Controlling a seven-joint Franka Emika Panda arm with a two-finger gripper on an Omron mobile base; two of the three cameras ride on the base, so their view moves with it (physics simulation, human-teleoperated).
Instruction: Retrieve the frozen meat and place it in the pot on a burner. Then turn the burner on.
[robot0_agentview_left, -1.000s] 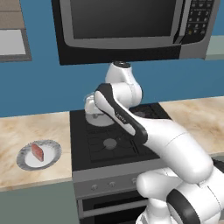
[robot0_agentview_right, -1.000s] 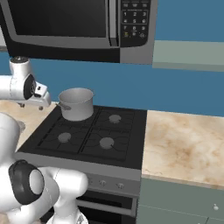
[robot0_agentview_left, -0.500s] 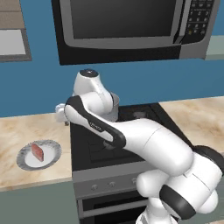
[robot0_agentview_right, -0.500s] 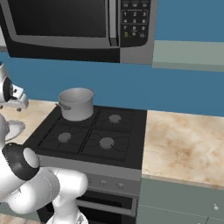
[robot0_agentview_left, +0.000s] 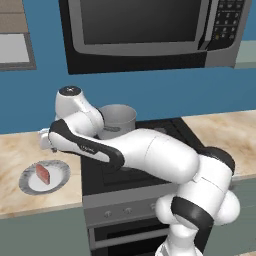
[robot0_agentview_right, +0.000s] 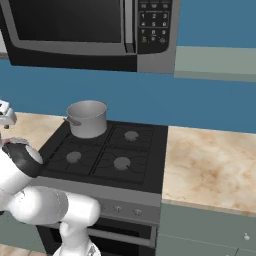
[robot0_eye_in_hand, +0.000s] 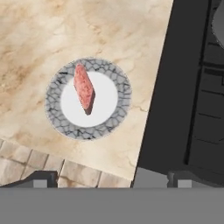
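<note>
Arm: you see it sweep from the base at 5 o'clock toward 9 o'clock.
Wrist: bent downward.
Gripper (robot0_eye_in_hand: 111, 180): jaws spread wide, nothing between them.

I count one piece of frozen meat (robot0_eye_in_hand: 84, 89), lying on one plate (robot0_eye_in_hand: 113, 121) out ahead of the pincer. One pot (robot0_agentview_right: 88, 118) stands on the stove, off to the pincer's side. On the cooktop I make out three burners (robot0_agentview_right: 122, 163), all alike, and three small knobs (robot0_agentview_right: 116, 209) along the stove's front panel. One microwave (robot0_agentview_right: 90, 31) hangs above. The bench (robot0_agentview_right: 210, 165) shows as two stretches, one either side of the stove.
</note>
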